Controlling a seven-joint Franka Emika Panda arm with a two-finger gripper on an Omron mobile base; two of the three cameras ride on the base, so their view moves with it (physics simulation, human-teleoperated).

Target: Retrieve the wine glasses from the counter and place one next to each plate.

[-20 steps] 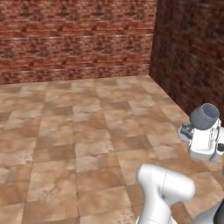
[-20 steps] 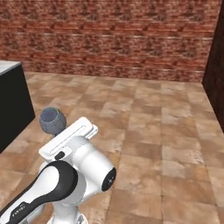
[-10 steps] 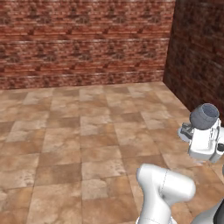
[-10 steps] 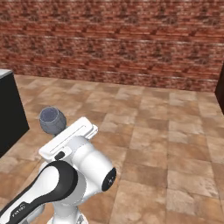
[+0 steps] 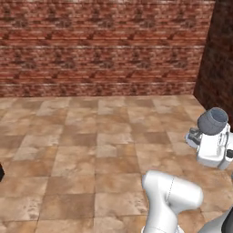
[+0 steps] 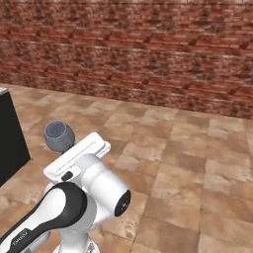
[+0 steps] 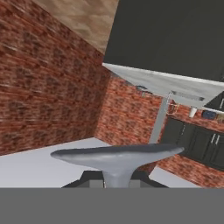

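While my gripper (image 7: 114,183) pinches the stem of a wine glass (image 5: 213,121), its bowl rises above my hand over the brown tiled floor (image 5: 91,136).

Red brick walls (image 5: 104,45), brown tiled floor (image 5: 91,150), seemingly dim.

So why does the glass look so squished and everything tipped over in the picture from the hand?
In the hand view the camera sits just behind the wine glass, so its round foot looks like a flat grey disc, and the room is rolled with the hand. In the left base view the glass looks normal; brick wall evenly lit, slightly soft.
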